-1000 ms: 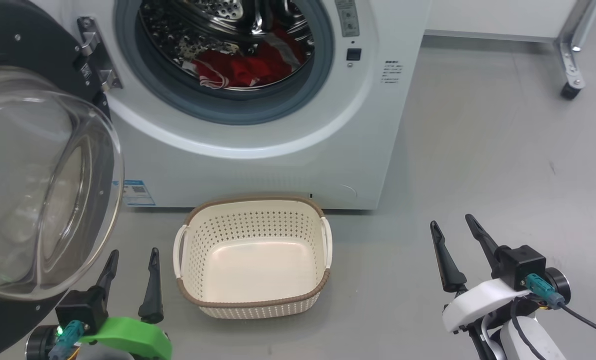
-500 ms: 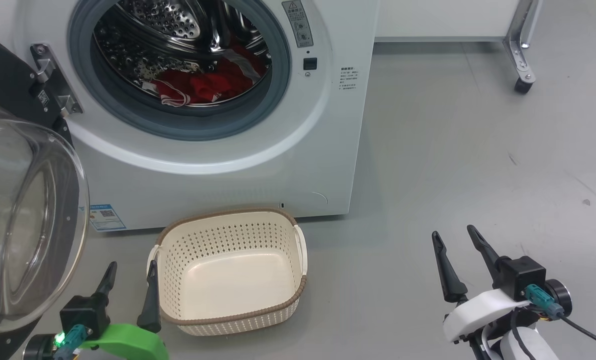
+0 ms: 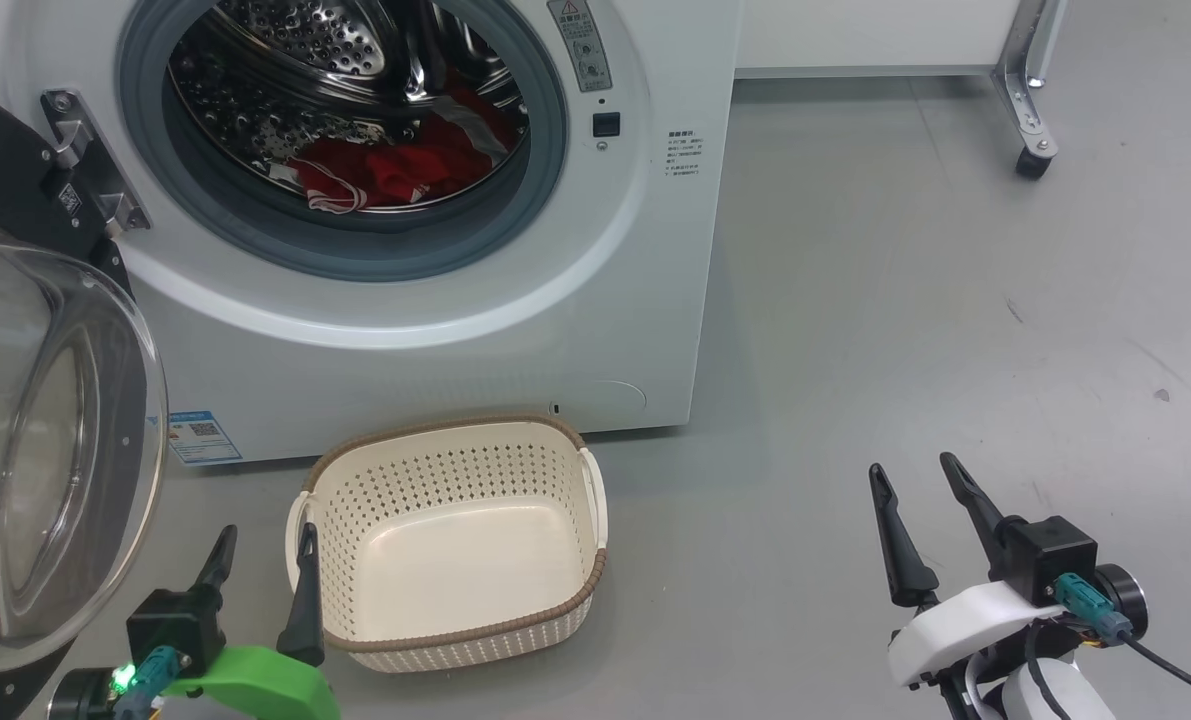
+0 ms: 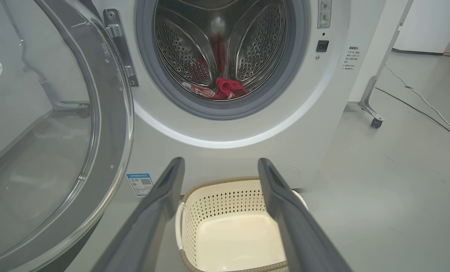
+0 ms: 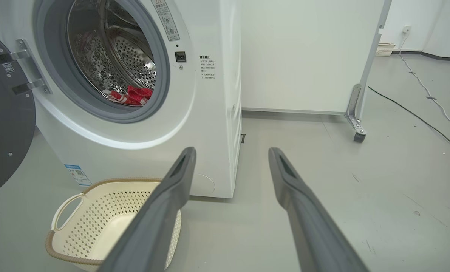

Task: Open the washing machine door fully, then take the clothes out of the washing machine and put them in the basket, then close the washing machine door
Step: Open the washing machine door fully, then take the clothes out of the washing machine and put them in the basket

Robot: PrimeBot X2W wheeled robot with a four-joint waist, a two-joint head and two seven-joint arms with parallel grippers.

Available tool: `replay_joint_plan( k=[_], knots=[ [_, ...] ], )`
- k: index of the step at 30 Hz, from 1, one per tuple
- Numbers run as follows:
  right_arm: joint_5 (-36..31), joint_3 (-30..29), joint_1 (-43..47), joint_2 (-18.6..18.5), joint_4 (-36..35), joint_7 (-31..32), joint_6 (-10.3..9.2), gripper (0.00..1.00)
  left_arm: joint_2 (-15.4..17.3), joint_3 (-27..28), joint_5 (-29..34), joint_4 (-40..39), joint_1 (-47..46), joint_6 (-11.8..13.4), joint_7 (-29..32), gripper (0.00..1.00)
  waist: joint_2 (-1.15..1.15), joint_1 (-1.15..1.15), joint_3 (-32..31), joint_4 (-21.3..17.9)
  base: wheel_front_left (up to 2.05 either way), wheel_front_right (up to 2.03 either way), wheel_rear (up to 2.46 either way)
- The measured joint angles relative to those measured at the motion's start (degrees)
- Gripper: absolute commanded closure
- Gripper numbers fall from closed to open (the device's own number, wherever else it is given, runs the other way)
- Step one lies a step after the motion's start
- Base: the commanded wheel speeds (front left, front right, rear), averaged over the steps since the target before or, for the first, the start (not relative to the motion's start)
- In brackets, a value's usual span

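Observation:
The white washing machine [image 3: 435,340] stands with its door [image 3: 25,420] swung out to the left, the glass bowl bulging toward me. Red clothes [image 3: 395,170] with white trim lie in the steel drum, also seen as clothes [image 4: 225,88] and clothes [image 5: 132,95] in the wrist views. The cream basket [image 3: 445,540] sits empty on the floor before the machine. My left gripper [image 3: 263,540] is open at the basket's left rim, holding nothing. My right gripper [image 3: 913,475] is open over bare floor to the right, well clear of the basket.
A white panel on a metal leg with a caster [image 3: 1033,160] stands behind the machine at the right. A cable [image 5: 417,117] runs across the grey floor there. The open door takes up the room at my left.
The head camera has swung, shifting machine and basket left and down in the picture. Both grippers stay open and hold the same pose.

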Motion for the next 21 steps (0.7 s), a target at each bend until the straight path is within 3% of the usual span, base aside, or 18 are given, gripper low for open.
replay_joint_plan(
  k=[21],
  knots=[
    [0.6,0.9,0.0,0.0,-0.4,0.0,-0.09,0.00,-0.2,-0.1,0.8,-1.1,0.0,0.4,0.4,0.00,0.00,0.00,-0.2,0.2,0.01,-0.01,0.00]
  ],
)
